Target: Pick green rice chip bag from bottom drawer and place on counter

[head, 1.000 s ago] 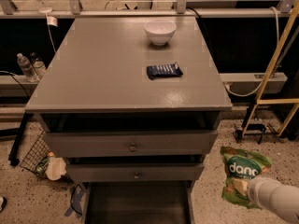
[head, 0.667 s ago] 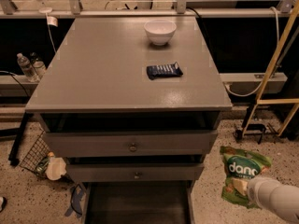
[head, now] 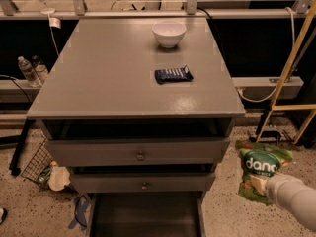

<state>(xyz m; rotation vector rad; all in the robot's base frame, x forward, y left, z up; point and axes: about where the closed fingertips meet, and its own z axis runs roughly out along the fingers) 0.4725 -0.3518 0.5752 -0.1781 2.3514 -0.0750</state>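
The green rice chip bag [head: 260, 173], with white "dang" lettering, hangs in the air to the right of the cabinet at about the middle drawer's height. My gripper [head: 269, 185] sits at the end of the white arm entering from the lower right. It is shut on the bag's lower right side, and it hides that part of the bag. The bottom drawer [head: 146, 215] is pulled out, its dark floor showing nothing inside. The grey counter [head: 108, 78] lies above and left of the bag.
A white bowl [head: 169, 33] and a small dark blue wrapper [head: 173, 75] sit on the counter. The two upper drawers [head: 140, 152] are slightly ajar. A yellow frame [head: 289, 78] stands to the right, with a wire basket [head: 37, 164] and bottles [head: 30, 70] to the left.
The arm has lifted the bag slightly upward beside the cabinet. Nothing else has moved.
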